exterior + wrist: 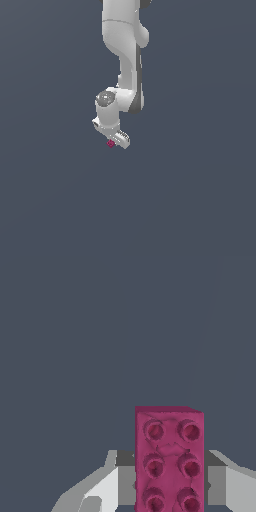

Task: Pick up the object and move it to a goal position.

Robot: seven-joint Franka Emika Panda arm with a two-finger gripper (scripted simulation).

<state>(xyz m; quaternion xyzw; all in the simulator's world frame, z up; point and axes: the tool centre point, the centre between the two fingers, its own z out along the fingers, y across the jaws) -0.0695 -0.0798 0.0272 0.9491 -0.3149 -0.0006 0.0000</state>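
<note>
Magenta block (169, 461), studded face toward wrist camera, clamped in pincer (116, 140).

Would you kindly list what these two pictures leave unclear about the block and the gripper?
- Block: its lower end is cut off by the wrist view's edge; in the exterior view it is too small to show studs.
- Gripper: exterior view too small to show fingertip contact; wrist view crops the fingers.
- Goal position: no marker visible in either view.

One magenta block (168, 458), six studs showing; one arm (125, 60); two fingers (102, 488).
</note>
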